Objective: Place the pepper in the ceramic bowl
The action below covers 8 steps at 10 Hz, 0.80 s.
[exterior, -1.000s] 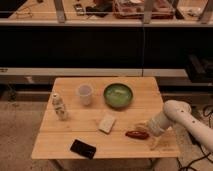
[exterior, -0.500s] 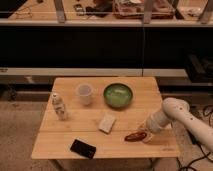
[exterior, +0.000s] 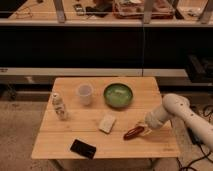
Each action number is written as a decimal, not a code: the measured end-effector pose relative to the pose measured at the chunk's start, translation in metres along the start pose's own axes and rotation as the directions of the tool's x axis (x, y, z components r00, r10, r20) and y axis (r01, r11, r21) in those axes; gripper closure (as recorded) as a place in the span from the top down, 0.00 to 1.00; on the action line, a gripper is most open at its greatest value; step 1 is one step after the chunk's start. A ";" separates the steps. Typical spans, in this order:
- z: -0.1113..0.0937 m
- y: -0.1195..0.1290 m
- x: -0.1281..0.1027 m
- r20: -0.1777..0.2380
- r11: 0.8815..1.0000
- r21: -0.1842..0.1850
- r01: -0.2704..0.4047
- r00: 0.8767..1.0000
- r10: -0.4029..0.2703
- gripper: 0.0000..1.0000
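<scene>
The pepper (exterior: 134, 132) is a slim dark red chili lying on the wooden table (exterior: 70, 135), front right of centre. My gripper (exterior: 145, 127) is at the pepper's right end, low over the table, on the white arm (exterior: 175, 107) that comes in from the right. The contact between gripper and pepper is hidden. The ceramic bowl (exterior: 118, 95) is green and glossy. It stands at the back middle of the table, well behind the pepper.
A translucent white cup (exterior: 85, 93) stands left of the bowl. A pale block (exterior: 107, 123) lies left of the pepper. A black flat object (exterior: 83, 148) lies near the front edge. A small light bottle (exterior: 59, 106) stands at the left. Dark shelving runs behind the table.
The arm has moved slightly and the gripper has closed in on the pepper's right end. The pepper has stayed at about the same spot, shifting only slightly.
</scene>
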 end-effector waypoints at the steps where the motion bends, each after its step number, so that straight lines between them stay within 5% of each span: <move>1: -0.012 -0.011 -0.002 0.023 1.000 0.025 -0.015 1.000 0.014 0.18; 5: -0.034 -0.063 -0.019 0.112 0.995 0.080 -0.052 0.993 0.043 0.18; 8: -0.048 -0.120 -0.031 0.165 0.985 0.155 -0.071 0.985 0.045 0.18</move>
